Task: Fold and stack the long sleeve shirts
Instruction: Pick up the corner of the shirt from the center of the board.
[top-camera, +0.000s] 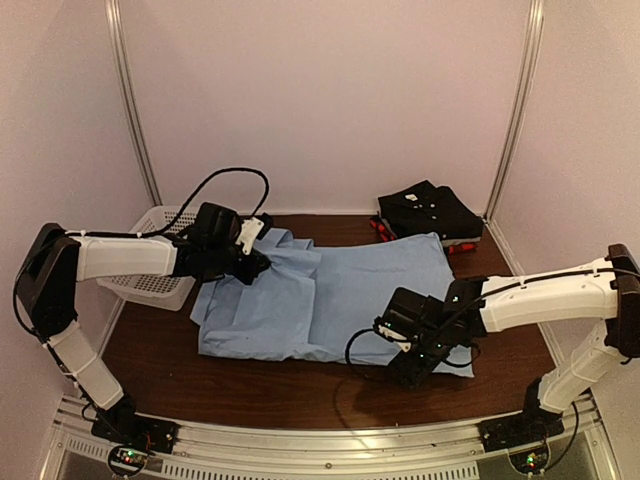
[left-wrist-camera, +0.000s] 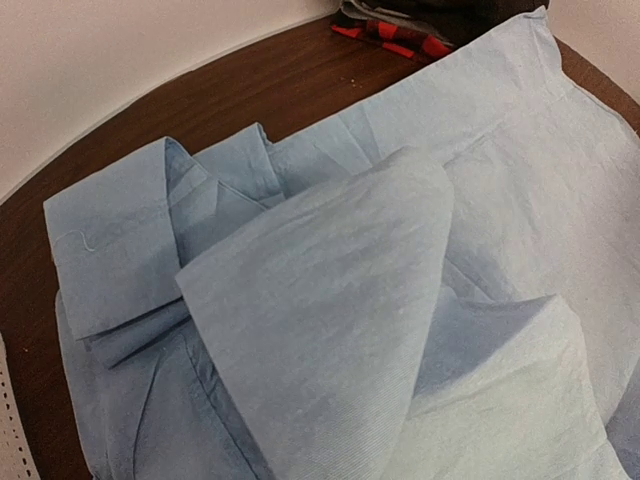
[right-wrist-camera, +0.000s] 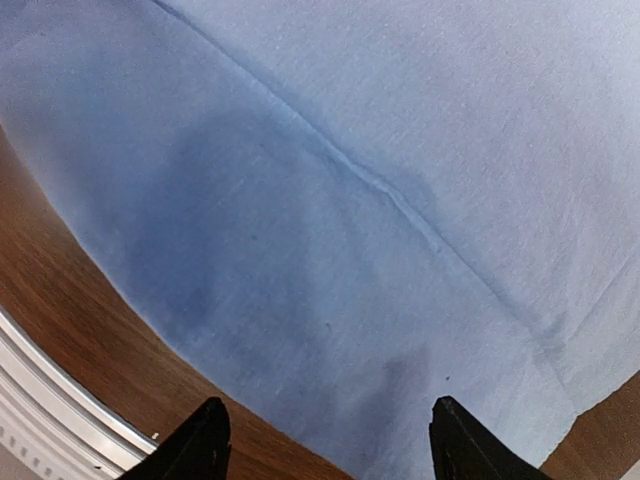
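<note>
A light blue shirt (top-camera: 330, 300) lies spread flat on the brown table (top-camera: 290, 385). At its collar end, my left gripper (top-camera: 257, 266) is shut on a fold of the cloth. In the left wrist view that raised fold (left-wrist-camera: 320, 330) fills the foreground and hides the fingers; the collar (left-wrist-camera: 110, 250) lies behind it. My right gripper (top-camera: 413, 367) hovers over the shirt's near right hem (right-wrist-camera: 300, 400), open, with black fingertips (right-wrist-camera: 205, 445) wide apart and nothing between them. A stack of folded shirts (top-camera: 430, 210), black on top with red plaid (left-wrist-camera: 395, 40) beneath, sits at the back right.
A white mesh basket (top-camera: 150, 275) stands at the table's left edge under the left arm. A metal rail (right-wrist-camera: 40, 400) runs along the table's near edge, close to the right gripper. Bare wood (right-wrist-camera: 70, 320) shows beside the hem.
</note>
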